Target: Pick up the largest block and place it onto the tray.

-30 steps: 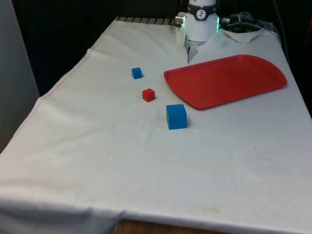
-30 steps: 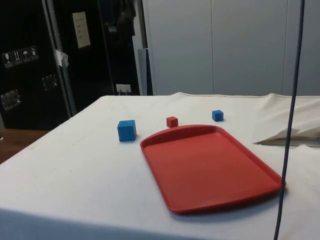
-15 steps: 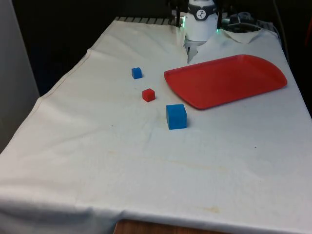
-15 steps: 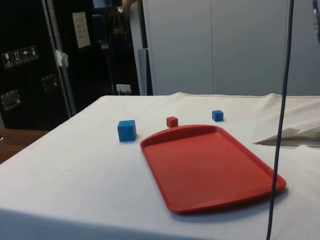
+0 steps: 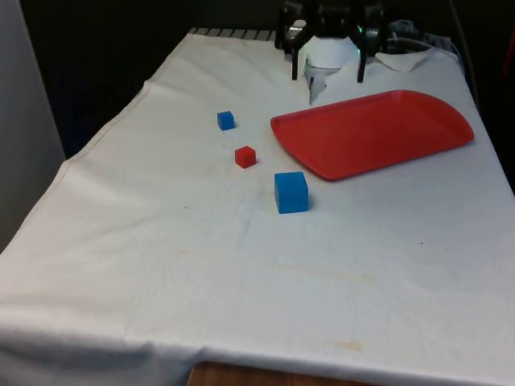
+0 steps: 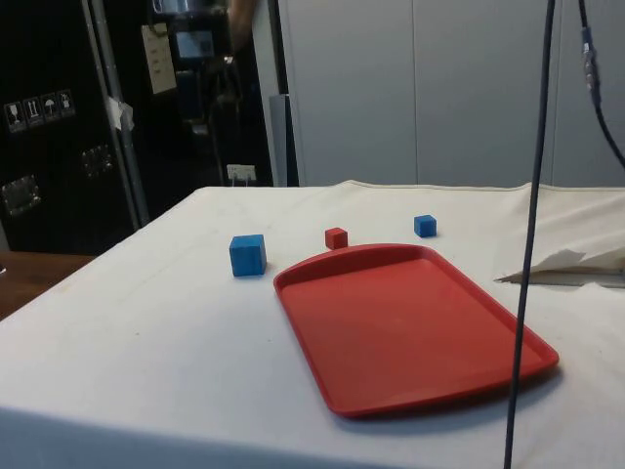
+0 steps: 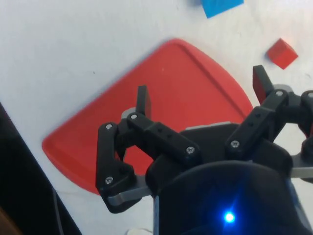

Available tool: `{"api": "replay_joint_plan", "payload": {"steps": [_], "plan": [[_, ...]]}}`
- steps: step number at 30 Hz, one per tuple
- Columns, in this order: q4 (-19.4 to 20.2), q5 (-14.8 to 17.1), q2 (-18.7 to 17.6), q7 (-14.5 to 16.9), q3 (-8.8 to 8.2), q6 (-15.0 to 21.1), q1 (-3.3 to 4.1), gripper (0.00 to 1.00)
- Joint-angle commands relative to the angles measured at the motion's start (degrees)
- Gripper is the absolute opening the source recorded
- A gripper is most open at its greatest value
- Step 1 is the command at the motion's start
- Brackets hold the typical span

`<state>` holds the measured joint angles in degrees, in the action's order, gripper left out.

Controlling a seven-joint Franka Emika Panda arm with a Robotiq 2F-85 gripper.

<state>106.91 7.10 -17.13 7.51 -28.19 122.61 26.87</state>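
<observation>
I see the gripper (image 5: pixel 327 71) up at the far end of the table, hanging above the cloth just past the tray's far edge, fingers pointing down. In the wrist view the gripper (image 7: pixel 203 100) has its fingers (image 7: pixel 143 101) spread wide apart with nothing between them; the red tray sits underneath.

Large blue block (image 5: pixel 290 192) sits flat on the white cloth (image 5: pixel 241 265), near the tray's near corner but not touching it. Same block in the side view (image 6: pixel 248 255), just beside the tray's rim; the wrist view catches a corner of it (image 7: pixel 221 6).

Red tray (image 5: pixel 374 133) lies flat on the front view's right half and holds nothing; side view agrees (image 6: pixel 410 327).

Small red block (image 5: pixel 245 156) stands between the large block and the small blue block (image 5: pixel 226 121), all three apart from each other, in a loose diagonal on the tray's left in the front view. Nothing between the gripper and the large block except the tray itself.

A dark cable (image 6: pixel 528 234) hangs down across the side view in front of the tray.
</observation>
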Motion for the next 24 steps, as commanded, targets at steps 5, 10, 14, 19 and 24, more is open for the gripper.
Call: {"api": "replay_joint_plan", "payload": {"steps": [5, 10, 14, 19, 24], "plan": [[1.0, 2.1, -1.8, 2.6, 0.23, 3.7, -0.17, 1.0], [1.9, 2.8, -2.5, 4.1, 0.29, 5.7, -0.17, 1.0], [3.2, 3.8, -3.1, 6.9, 0.23, 8.0, -0.46, 1.0], [3.8, 4.4, -3.8, 8.7, -0.29, 9.1, -0.29, 1.0], [4.7, 6.9, -5.8, 13.2, 0.0, 12.1, -0.92, 1.0]]}}
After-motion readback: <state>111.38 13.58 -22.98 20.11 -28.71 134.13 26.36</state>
